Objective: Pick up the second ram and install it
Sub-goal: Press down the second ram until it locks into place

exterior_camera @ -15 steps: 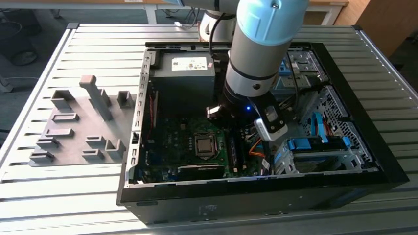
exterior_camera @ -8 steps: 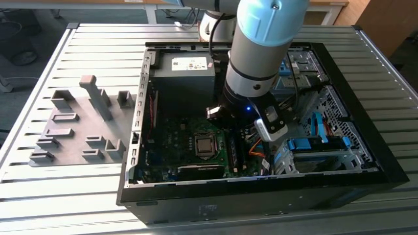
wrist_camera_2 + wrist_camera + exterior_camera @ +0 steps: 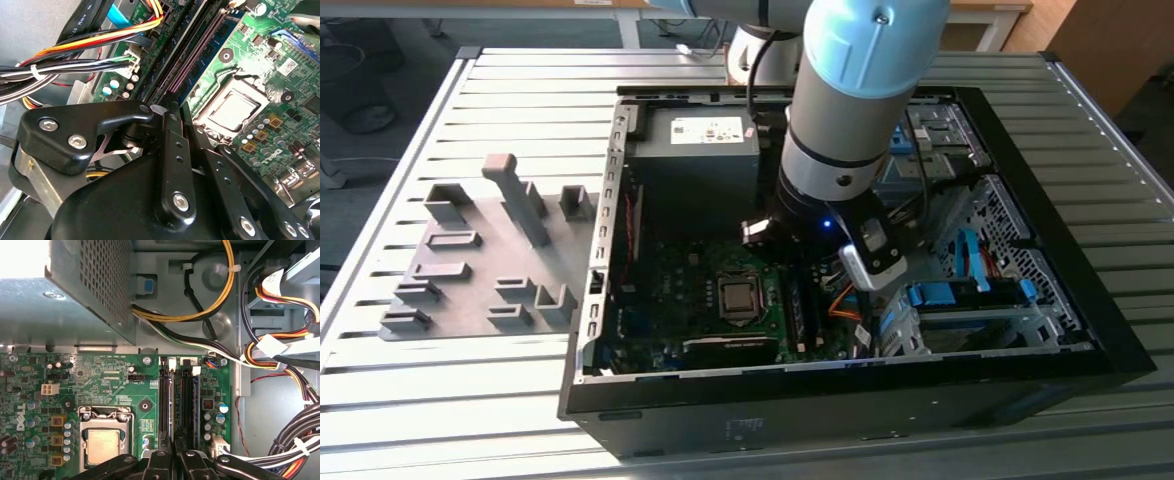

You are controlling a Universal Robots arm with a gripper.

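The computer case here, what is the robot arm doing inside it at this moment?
The arm has reached down into the open computer case, and its gripper sits right over the memory slots on the green motherboard, beside the processor socket. A ram stick stands seated in one slot by the fingertips. Whether the fingers grip it cannot be told. The grey tray with upright blocks lies on the table outside the case.

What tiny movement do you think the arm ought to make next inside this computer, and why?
Probably a short, straight press down. The gripper hangs just over the long black memory slots beside the processor socket on the green motherboard, lined up along them. How deep anything sits there is hidden, so it should go gently.
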